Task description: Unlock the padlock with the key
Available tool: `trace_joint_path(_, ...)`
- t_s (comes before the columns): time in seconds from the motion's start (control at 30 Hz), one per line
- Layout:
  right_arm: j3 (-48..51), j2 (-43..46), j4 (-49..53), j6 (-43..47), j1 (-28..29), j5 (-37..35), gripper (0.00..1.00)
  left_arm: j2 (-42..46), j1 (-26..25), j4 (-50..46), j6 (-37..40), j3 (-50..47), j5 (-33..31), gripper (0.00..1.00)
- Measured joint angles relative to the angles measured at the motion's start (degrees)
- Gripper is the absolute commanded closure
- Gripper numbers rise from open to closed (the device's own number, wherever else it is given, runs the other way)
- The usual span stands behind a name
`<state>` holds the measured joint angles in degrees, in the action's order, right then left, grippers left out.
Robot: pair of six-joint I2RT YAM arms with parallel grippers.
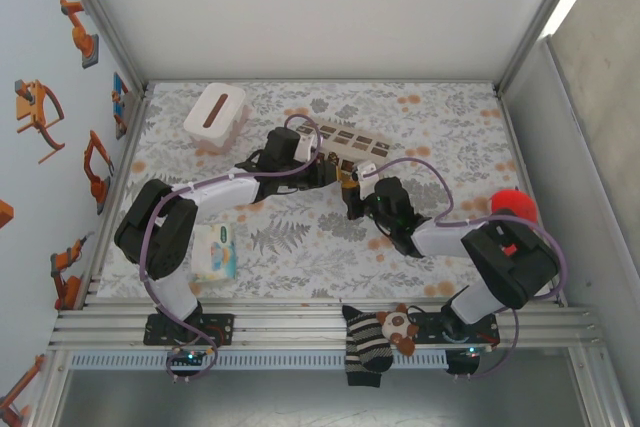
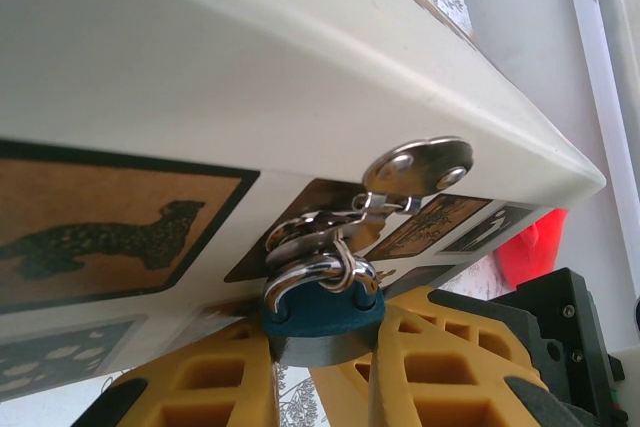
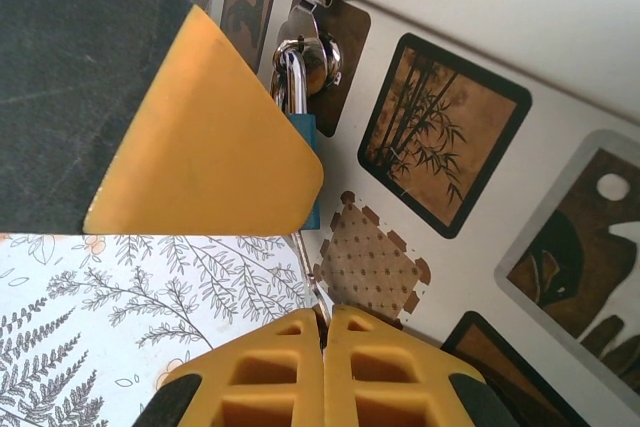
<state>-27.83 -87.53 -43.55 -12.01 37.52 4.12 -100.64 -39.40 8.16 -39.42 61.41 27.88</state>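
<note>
**Op 1:** Padlock [image 2: 320, 309], location?
**Op 2:** Hangs from box [image 2: 200, 67] hasp [image 2: 415, 167]. My left gripper [image 2: 325, 357] pinches its body to steady it.
**Op 1:** Right gripper [image 3: 325, 347]?
**Op 2:** Fingers pressed together on a thin sliver, probably the key [image 3: 308, 272], reaching up to the lock.

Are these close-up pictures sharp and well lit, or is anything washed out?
Left wrist view: the box looks overexposed on top, and the padlock has a glinting shackle. Right wrist view: the near yellow finger is soft, the box's pictures sharp. Top view: even light.

Left arm [image 1: 215, 190] and right arm [image 1: 440, 237]: white links, black joints.
Purple cables [image 1: 147, 247] trail along both; yellow latticed fingers [image 3: 270, 377].
</note>
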Motion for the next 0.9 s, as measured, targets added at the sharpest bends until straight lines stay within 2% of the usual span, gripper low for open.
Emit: trace_joint_path(0.9,-2.3,-1.1,1.1,-2.1,-1.4,4.2,1.00,-0.4,0.4,1.1,0.0,0.0,-0.6,0.81)
